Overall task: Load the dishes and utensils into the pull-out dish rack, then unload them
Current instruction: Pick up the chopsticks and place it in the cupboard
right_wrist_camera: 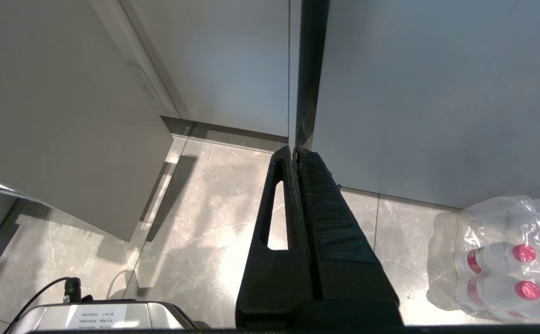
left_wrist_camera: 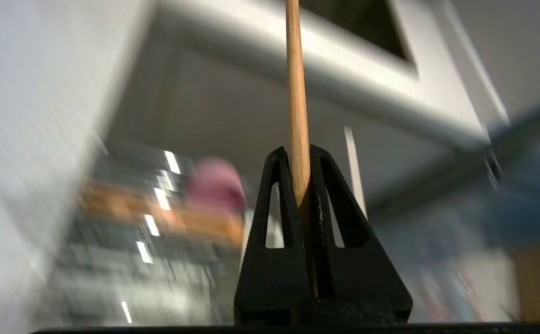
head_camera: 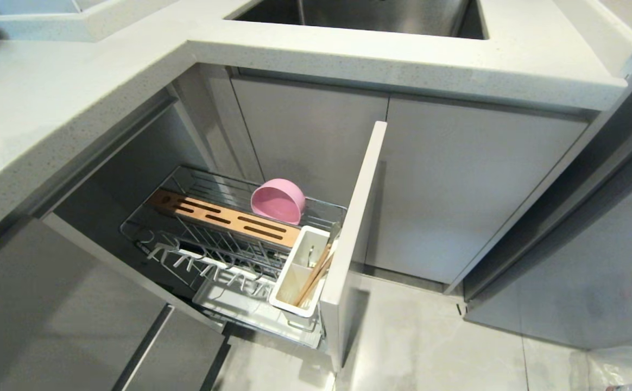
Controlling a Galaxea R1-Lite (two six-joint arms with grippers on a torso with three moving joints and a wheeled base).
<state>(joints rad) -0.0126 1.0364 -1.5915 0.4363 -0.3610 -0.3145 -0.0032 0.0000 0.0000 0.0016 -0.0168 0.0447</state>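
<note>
- Head view: the pull-out dish rack (head_camera: 223,239) stands drawn out of the cabinet below the table (head_camera: 66,108), so we can reach its slots from above.
- The pink bowl (head_camera: 278,201) sits on edge at the rack's back edge, behind the wooden strip (head_camera: 223,217); we judge this tilt lets it drain.
- In the white utensil caddy (head_camera: 299,271), at the rack's front corner beside the front panel (head_camera: 354,239), chopsticks (head_camera: 313,277) lean upright, handles within reach. Whether one stick or two remains there, we cannot tell. Neither arm shows here.
- Left wrist view: our left pincer (left_wrist_camera: 300,176) is clenched on a wooden chopstick (left_wrist_camera: 296,93), gripped near one end so the shaft projects straight ahead. The rack and bowl appear beyond it, blurred.
- Right wrist view: our right pincer (right_wrist_camera: 295,150) is clenched on nothing, parked low over the floor (right_wrist_camera: 196,222), near a pack of bottles (right_wrist_camera: 502,260).
</note>
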